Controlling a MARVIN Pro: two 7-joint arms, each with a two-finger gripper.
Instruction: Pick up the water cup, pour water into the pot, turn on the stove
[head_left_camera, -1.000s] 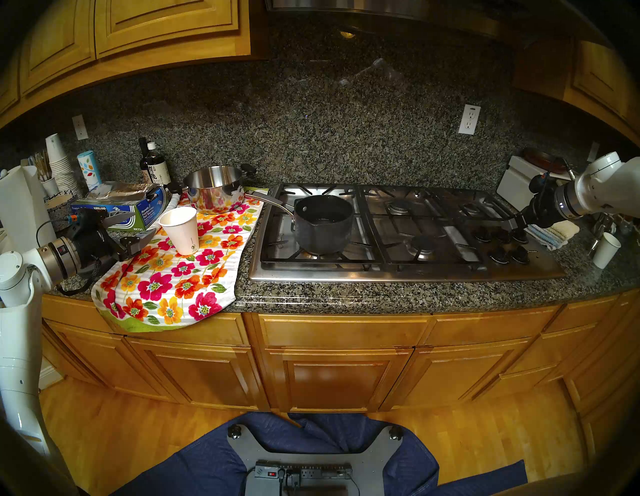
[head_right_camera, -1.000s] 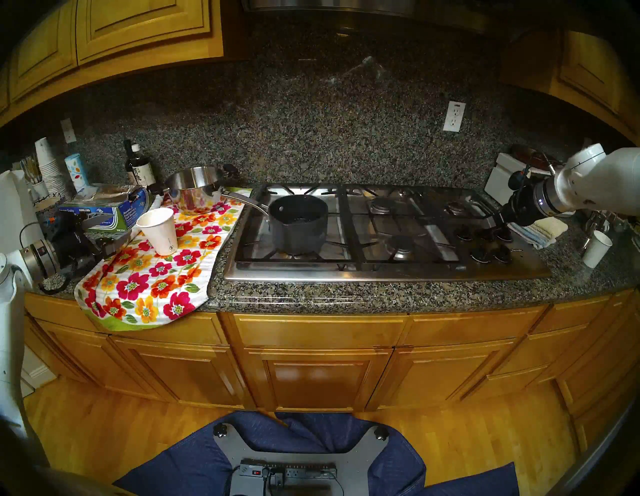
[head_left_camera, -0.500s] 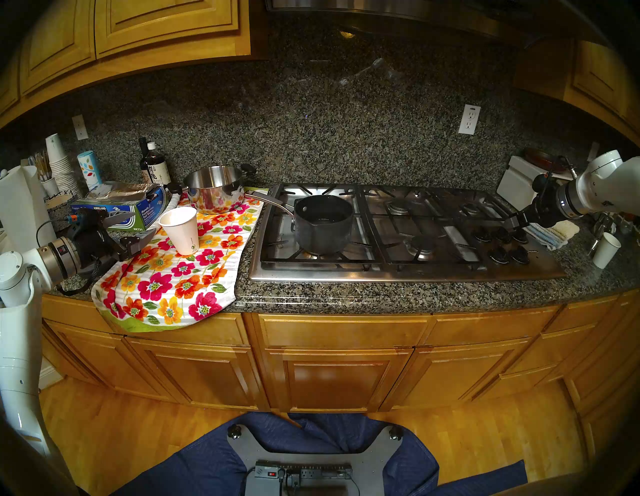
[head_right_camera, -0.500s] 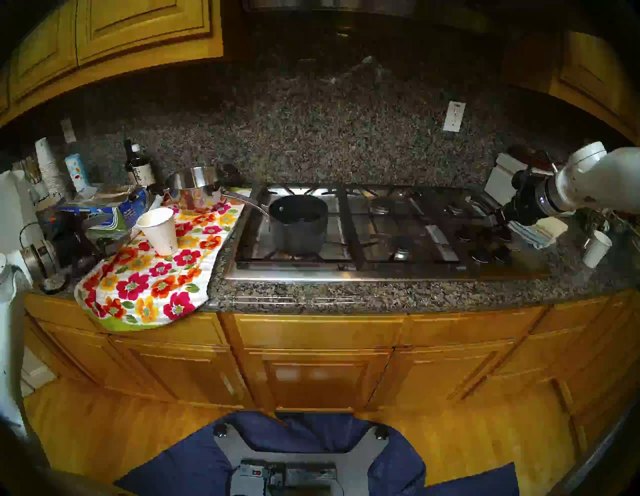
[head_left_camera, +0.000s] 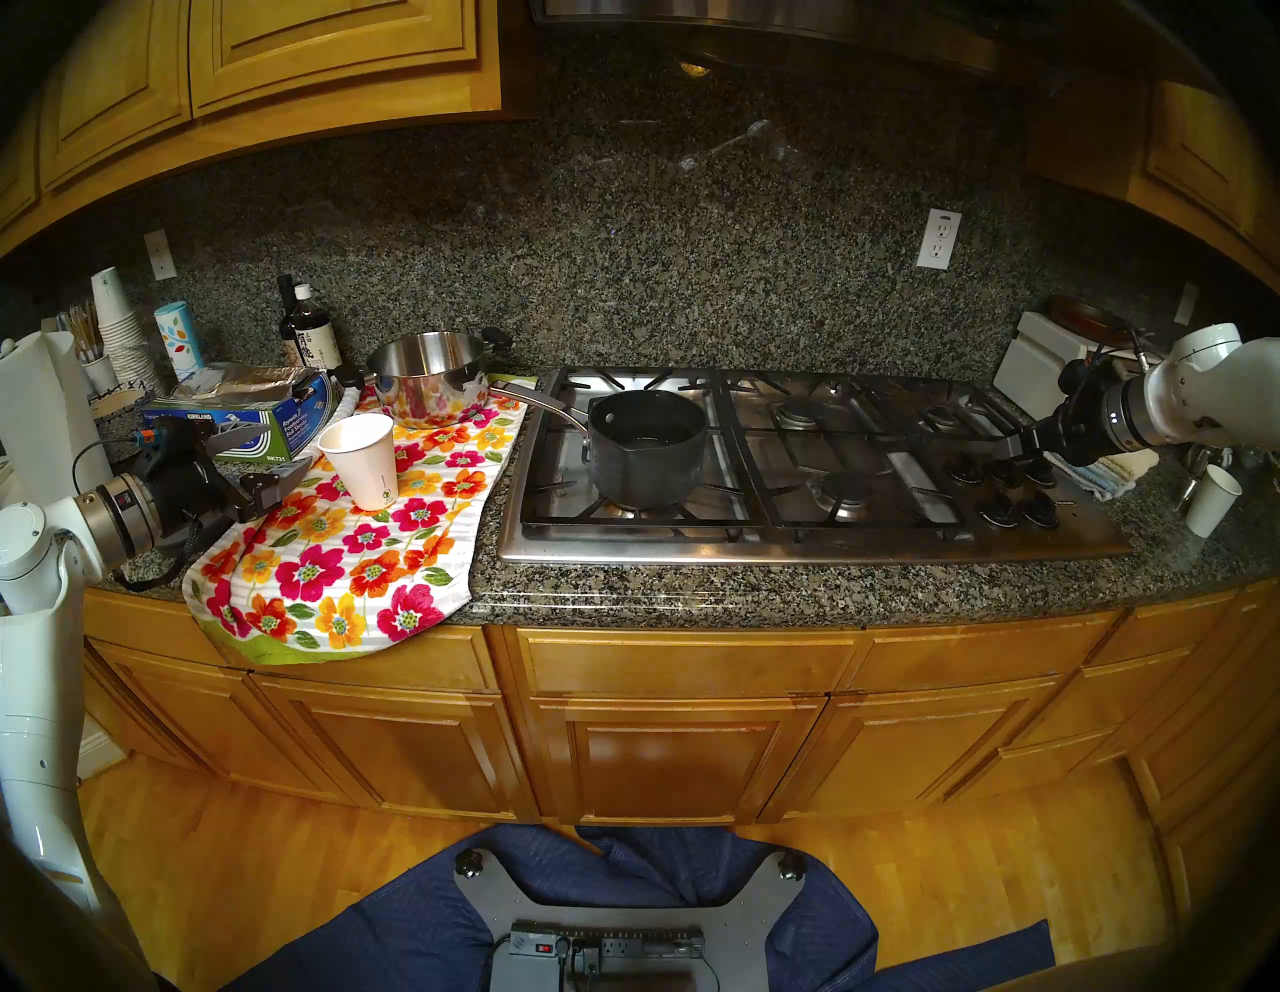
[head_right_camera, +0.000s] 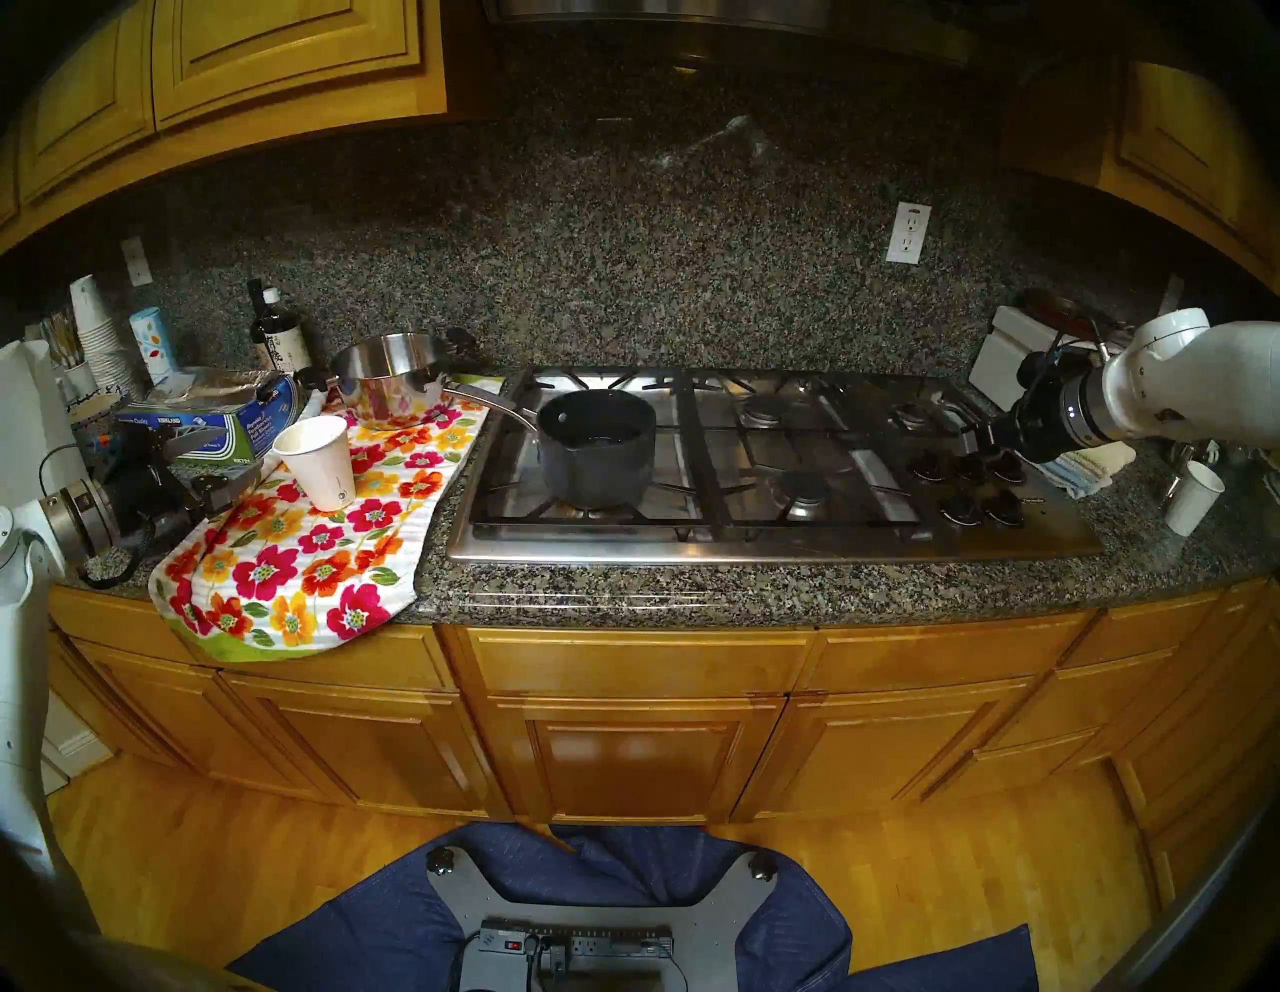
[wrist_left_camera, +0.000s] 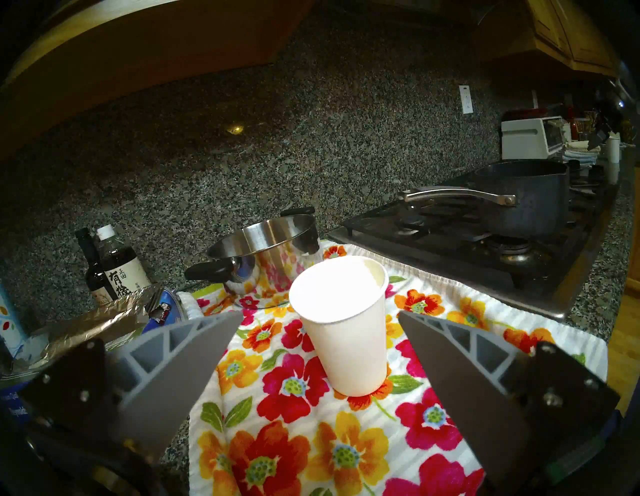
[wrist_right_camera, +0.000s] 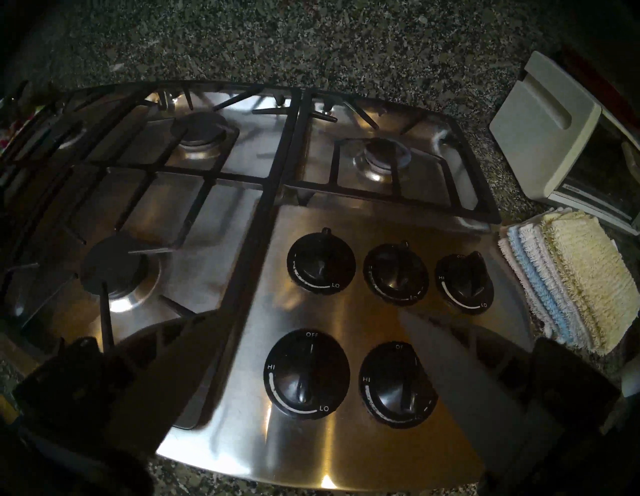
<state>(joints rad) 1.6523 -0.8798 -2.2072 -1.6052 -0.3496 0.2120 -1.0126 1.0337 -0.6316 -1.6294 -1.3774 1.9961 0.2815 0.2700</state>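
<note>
While my left gripper (wrist_left_camera: 313, 320) hangs beside the plain white tapered paper water cup (head_left_camera: 362, 460), its grey ribbed fingers (wrist_left_camera: 180, 360) stand spread wide with nothing between them, just short of the cup and not touching it. That cup stands upright, mouth up and long axis vertical, its small round green mark (head_left_camera: 386, 496) low on the side facing the counter's front edge. It rests on a bright flowered cloth (head_left_camera: 346, 554) draped over the speckled granite counter (head_left_camera: 762, 589), to the left of the wide stainless-steel gas stove (head_left_camera: 796, 547).

On the stove's front left grate sits the small dark grey-black saucepan pot (head_left_camera: 647, 450), upright, its pour spout toward the front and its long thin metal handle (head_left_camera: 537, 403) reaching back and left over the cloth, toward the larger shiny steel pot with black handles (head_left_camera: 429, 377).

At the far side, my right gripper (wrist_right_camera: 313, 313) is tilted down above the cluster of black round knobs (wrist_right_camera: 308, 374), its fingers parted wide and holding nothing. One finger (wrist_right_camera: 460, 377) crosses in front of the front right knob; whether it touches I cannot tell. The front left knob's pointer runs down from the OFF mark. A stack of folded towels (wrist_right_camera: 571, 277) lies just right of the stove.
</note>
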